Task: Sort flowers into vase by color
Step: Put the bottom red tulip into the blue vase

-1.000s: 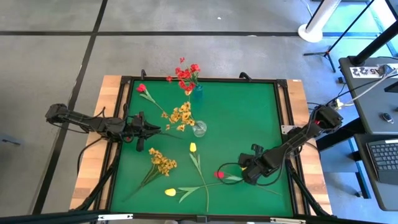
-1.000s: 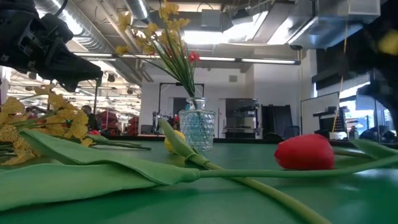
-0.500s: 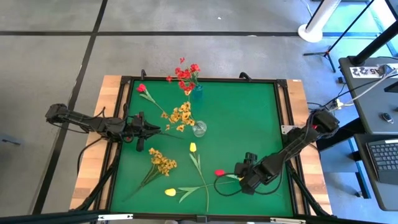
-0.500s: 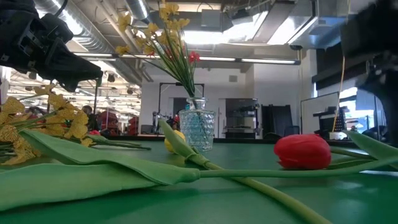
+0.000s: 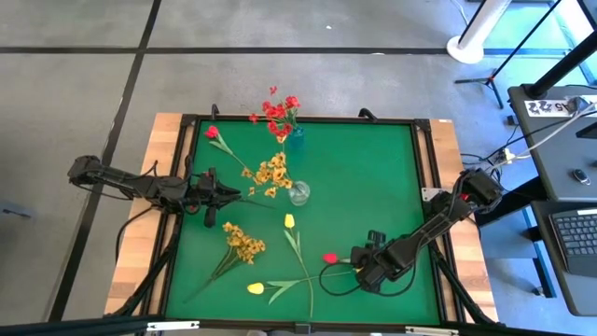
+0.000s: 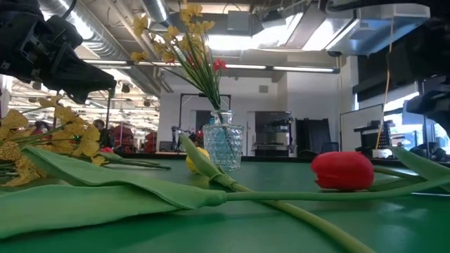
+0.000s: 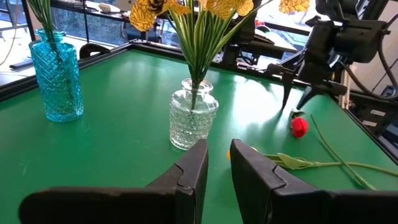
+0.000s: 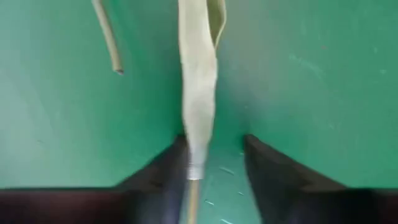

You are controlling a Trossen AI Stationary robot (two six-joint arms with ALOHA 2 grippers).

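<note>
The right pincer (image 5: pixel 366 272) is down on the desk (image 5: pixel 373 177), fingers parted around the red tulip's (image 5: pixel 329 258) stem. It should close squarely, then lift gently. The left pincer (image 5: pixel 222 193) waits, fingers slightly apart, empty.

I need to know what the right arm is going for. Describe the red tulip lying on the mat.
The red tulip lies flat on the green mat, its closed glossy bloom pointing toward the yellow flowers. Its thin green stem and pale leaf run back between the right gripper's parted fingers, which straddle it low over the mat.
</note>
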